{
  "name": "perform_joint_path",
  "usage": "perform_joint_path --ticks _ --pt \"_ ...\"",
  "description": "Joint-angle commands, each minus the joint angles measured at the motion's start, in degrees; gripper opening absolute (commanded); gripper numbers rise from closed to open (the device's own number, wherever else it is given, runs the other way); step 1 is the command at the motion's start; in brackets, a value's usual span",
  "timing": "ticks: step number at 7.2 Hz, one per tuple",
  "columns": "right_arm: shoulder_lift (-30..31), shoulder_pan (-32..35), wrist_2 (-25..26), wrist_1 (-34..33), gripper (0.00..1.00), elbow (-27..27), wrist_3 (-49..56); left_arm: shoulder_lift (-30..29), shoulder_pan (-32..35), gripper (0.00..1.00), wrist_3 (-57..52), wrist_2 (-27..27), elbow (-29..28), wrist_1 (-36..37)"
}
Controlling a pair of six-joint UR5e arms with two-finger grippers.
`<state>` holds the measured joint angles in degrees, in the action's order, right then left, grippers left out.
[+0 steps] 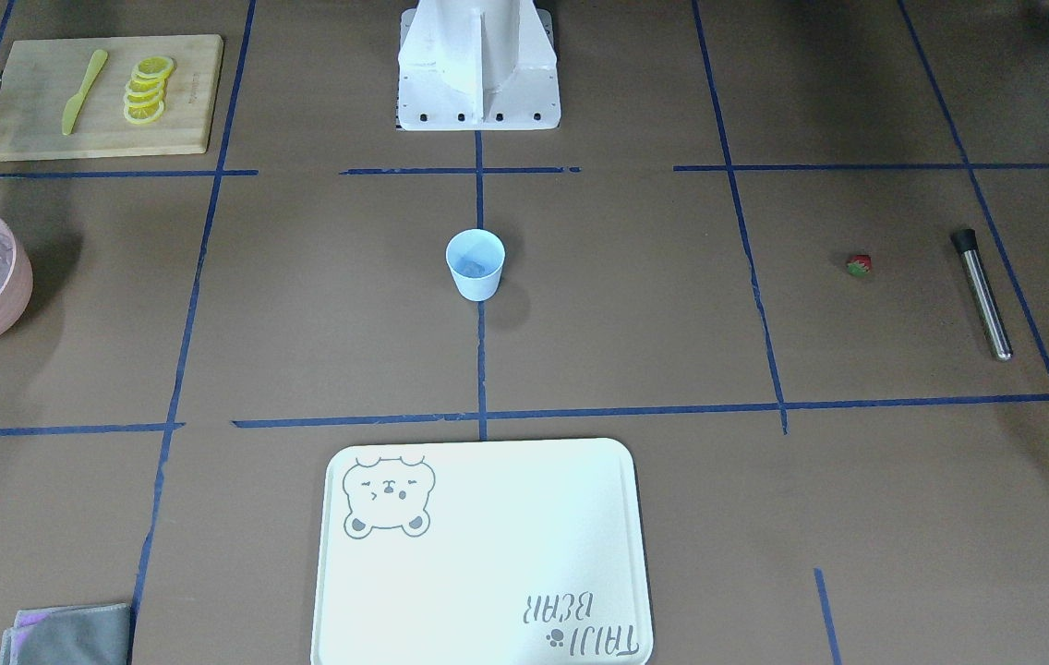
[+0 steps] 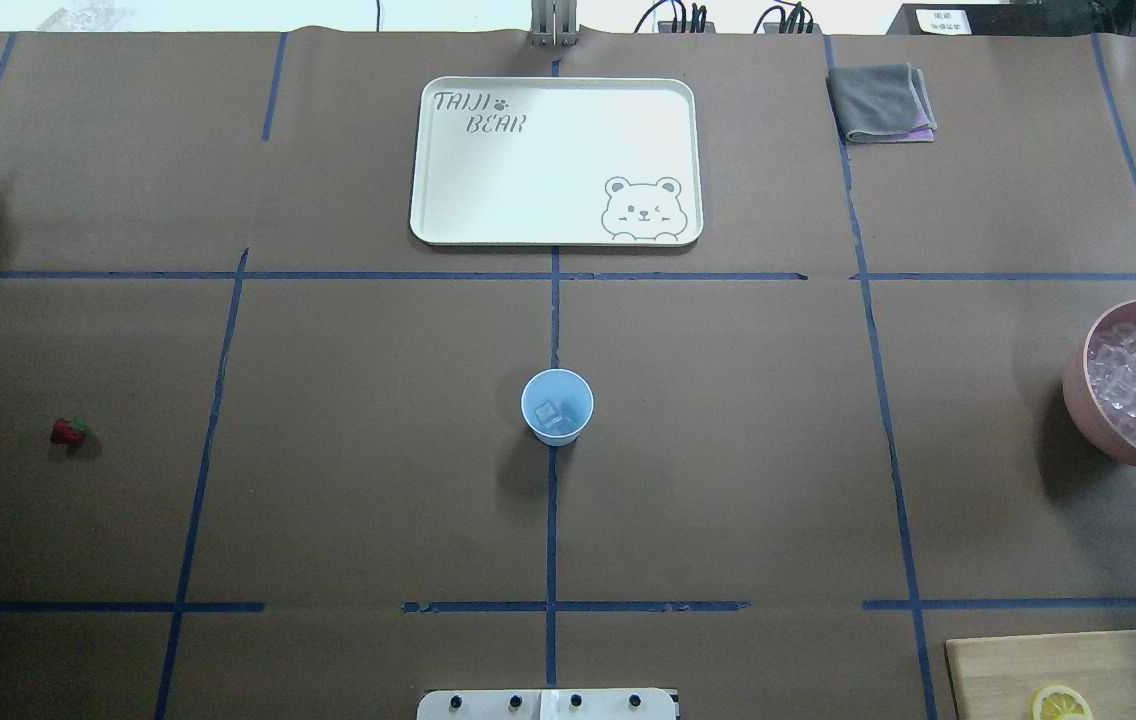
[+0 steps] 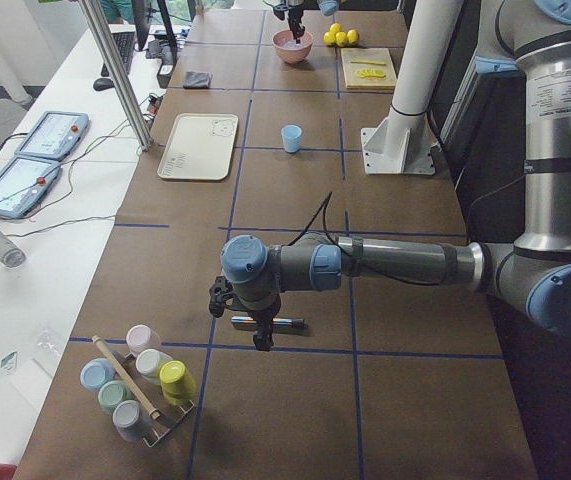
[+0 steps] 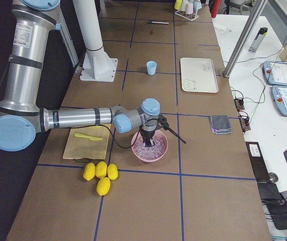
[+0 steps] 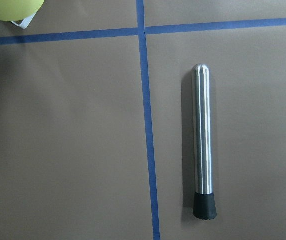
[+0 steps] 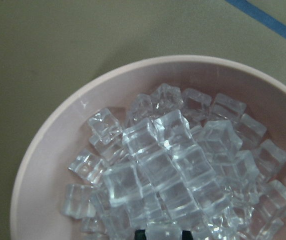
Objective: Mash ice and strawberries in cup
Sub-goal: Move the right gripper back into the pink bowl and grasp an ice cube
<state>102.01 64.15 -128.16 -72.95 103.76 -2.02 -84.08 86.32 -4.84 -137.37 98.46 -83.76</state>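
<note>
Soft, even light falls from above in all 6 views, so the table [image 1: 635, 305] reads clearly and shadows stay faint-edged: the cup [image 1: 476, 263] throws a pale blur beside its base, the bowl [image 2: 1078, 410] a darker patch at its side. The tray [image 1: 488, 554] is washed almost white, and the front view dims toward its top right corner. Both wrist views are sharp, with a bright streak along the metal rod [image 5: 202, 140], glints on the ice [image 6: 173, 170] and a greenish tint there.
</note>
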Motion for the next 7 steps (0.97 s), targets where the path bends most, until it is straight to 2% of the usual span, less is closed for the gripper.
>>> perform_joint_path --ticks 1,3,5,7 --pt "-2.7 2.8 -0.4 -1.7 0.00 0.4 -4.2 0.0 0.0 1.00 0.0 0.0 0.0 0.0" --pt "-6.3 3.7 -2.9 -1.1 0.00 0.7 -16.6 0.0 0.0 1.00 -0.1 0.0 0.1 0.0" --pt "-11.5 2.7 -3.0 -1.8 0.01 3.8 -28.9 0.0 0.1 1.00 0.0 0.0 0.1 0.0" --pt "-18.5 -4.4 -1.1 -2.3 0.03 4.6 -41.9 0.0 0.0 1.00 -0.1 -0.1 0.1 0.1"
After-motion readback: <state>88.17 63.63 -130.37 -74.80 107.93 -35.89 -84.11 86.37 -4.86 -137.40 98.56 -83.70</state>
